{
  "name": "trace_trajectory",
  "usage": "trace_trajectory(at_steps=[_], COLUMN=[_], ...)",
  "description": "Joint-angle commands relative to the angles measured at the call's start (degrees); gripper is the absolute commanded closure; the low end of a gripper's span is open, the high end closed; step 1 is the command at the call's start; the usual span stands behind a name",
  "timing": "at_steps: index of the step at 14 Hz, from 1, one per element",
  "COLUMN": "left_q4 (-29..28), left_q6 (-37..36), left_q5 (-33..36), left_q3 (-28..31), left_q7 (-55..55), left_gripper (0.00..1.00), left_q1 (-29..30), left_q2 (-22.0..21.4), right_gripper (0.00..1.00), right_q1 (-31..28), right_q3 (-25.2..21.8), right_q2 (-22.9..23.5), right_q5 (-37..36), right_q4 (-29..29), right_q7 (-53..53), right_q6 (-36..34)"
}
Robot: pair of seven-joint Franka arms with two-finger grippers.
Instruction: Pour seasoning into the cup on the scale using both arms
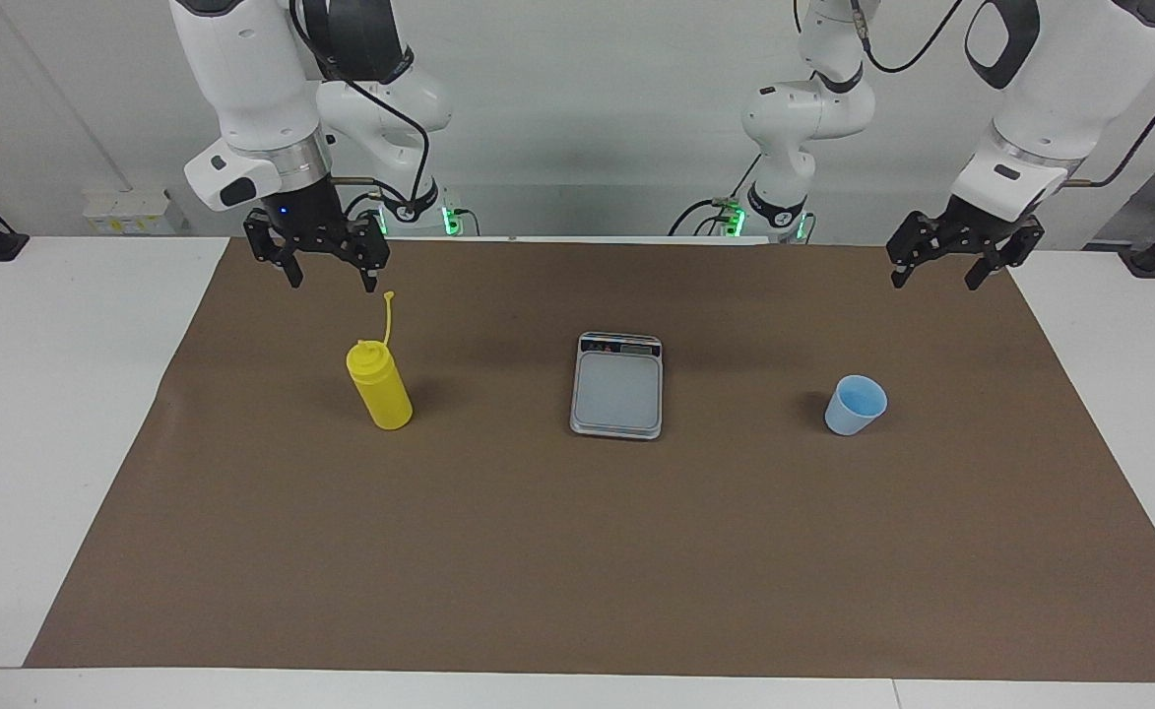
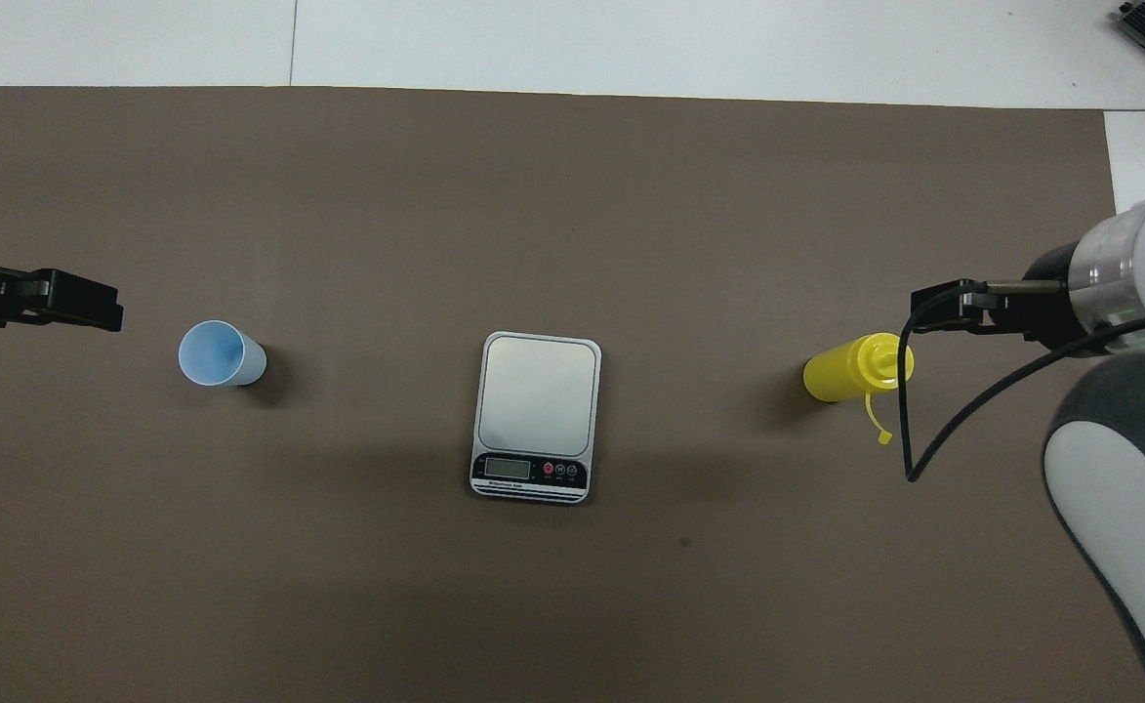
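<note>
Nothing was done yet: the cup (image 1: 855,405) stood off the scale (image 1: 617,385), the bottle (image 1: 379,384) untouched, left hand (image 1: 939,268) and right hand (image 1: 332,270) both released, empty.

Pretty even, bright overhead light, everything sharp. Soft blurry shadows sit beside the bottle (image 1: 379,384), cup (image 1: 855,405) and scale (image 1: 616,385) on the matte brown mat (image 1: 577,551), no glare really.
</note>
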Motion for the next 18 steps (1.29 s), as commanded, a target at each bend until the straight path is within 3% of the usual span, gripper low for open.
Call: trace_trajectory(at_steps=[1, 12, 14, 18], left_q4=[-1.3, -3.1, -5.0, -14.1], left_q6=[0.2, 2.2, 5.4, 17.1], left_q5=[-0.2, -0.8, -0.8, -0.8], left_q3=[-0.4, -0.4, -0.1, -0.1], left_q7=[0.9, 2.4, 2.5, 1.9], left_gripper=[0.0, 0.0, 0.0, 0.0], left_q1=[0.7, 2.4, 3.1, 5.6], left_q2=[-1.2, -1.6, -0.9, 1.3], right_gripper=[0.0, 0.0, 0.0, 0.0], right_q1=[-0.8, -0.8, -0.8, -0.8], right_q3=[0.2, 0.2, 0.2, 0.2], right_q2=[-1.3, -1.3, -1.3, -1.3], right_q5=[1.1, 1.1, 1.1, 1.1], right_q4=[-1.2, -1.3, -1.3, -1.3], right_q7=[-1.6, -1.6, -1.6, -1.6], right_q6=[0.2, 0.2, 0.2, 0.2])
